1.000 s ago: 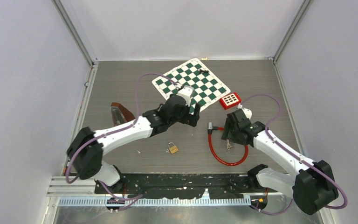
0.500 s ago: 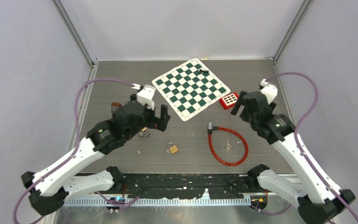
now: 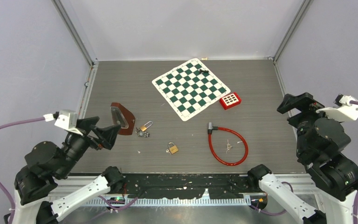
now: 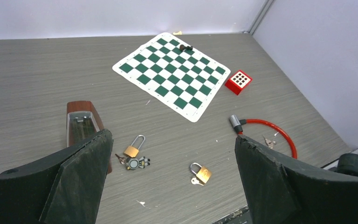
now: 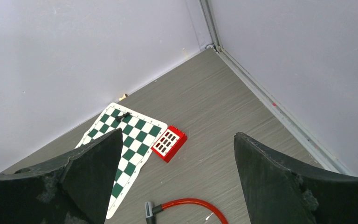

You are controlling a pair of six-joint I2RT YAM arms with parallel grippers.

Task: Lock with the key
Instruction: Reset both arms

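Observation:
A small brass padlock [image 3: 172,148] lies on the table with a silver key [image 4: 194,181] beside it; it also shows in the left wrist view [image 4: 203,174]. A second brass padlock [image 3: 145,126] with a raised shackle lies next to a round key fob [image 3: 142,134]. A red cable lock [image 3: 213,150] forms a loop with small keys [image 3: 228,147] inside it. My left gripper [image 3: 100,133] is open and empty, raised at the near left. My right gripper [image 3: 294,108] is open and empty, raised at the far right. The left wrist view [image 4: 172,136] and the right wrist view [image 5: 177,135] both show the jaws wide apart.
A green-and-white chess mat [image 3: 191,87] lies at the back with a dark piece [image 3: 204,71] on it. A red brick [image 3: 230,100] sits by its right corner. A brown case [image 3: 121,117] lies at the left. Walls close in the table on three sides.
Both arms have pulled back from the table's middle towards the sides and risen. The second padlock and the fob, hidden under the left arm before, are now in view.

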